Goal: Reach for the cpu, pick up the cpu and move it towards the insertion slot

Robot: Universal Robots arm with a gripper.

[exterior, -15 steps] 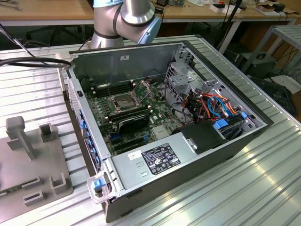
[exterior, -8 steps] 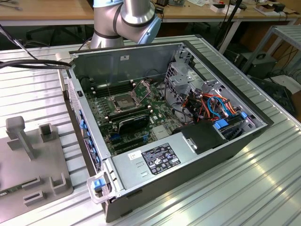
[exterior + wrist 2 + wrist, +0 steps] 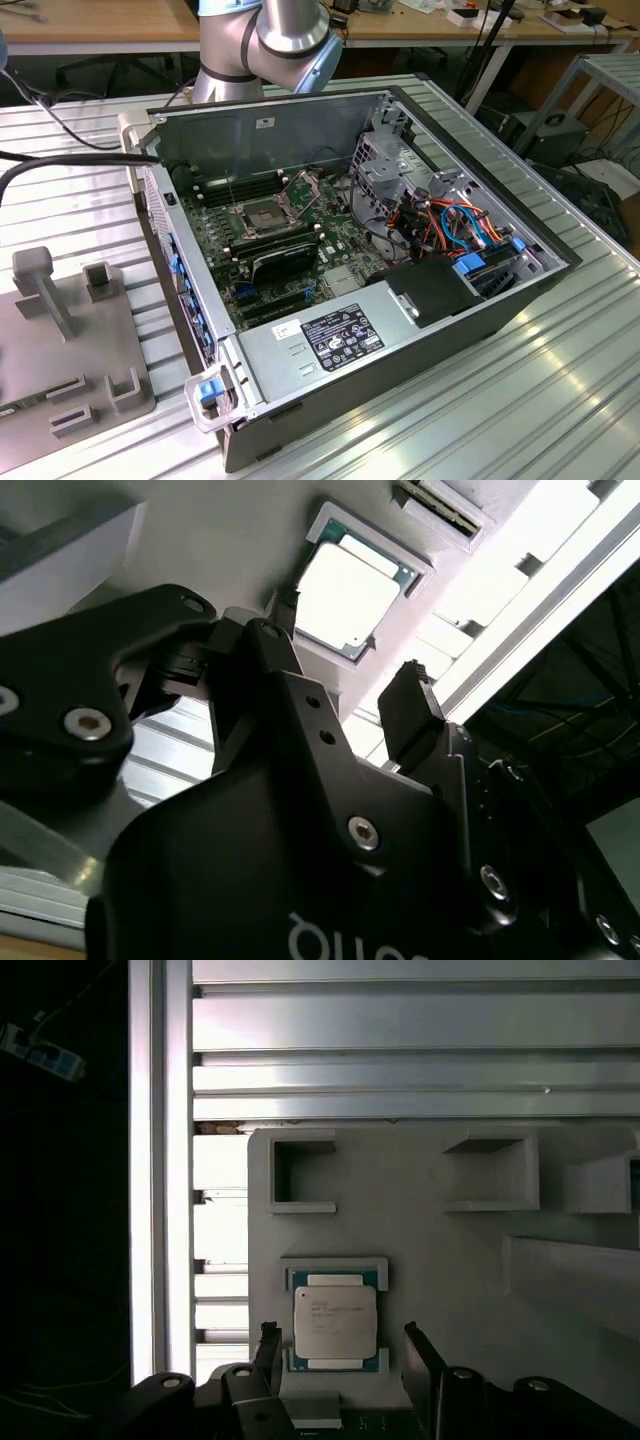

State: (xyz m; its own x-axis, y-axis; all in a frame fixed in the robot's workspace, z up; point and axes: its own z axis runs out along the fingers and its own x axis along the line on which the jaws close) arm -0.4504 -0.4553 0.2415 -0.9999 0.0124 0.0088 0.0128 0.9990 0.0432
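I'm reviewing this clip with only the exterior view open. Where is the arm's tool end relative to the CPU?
Observer: In the first wrist view the gripper hovers just above the square CPU, which has a silver metal lid on a green board. The CPU lies flat in a shallow nest on a grey fixture plate.
Operator: Has it grasped the CPU?
Observer: No. The black fingers are open, one on each side of the CPU, with a gap showing between each finger and the CPU's edge.
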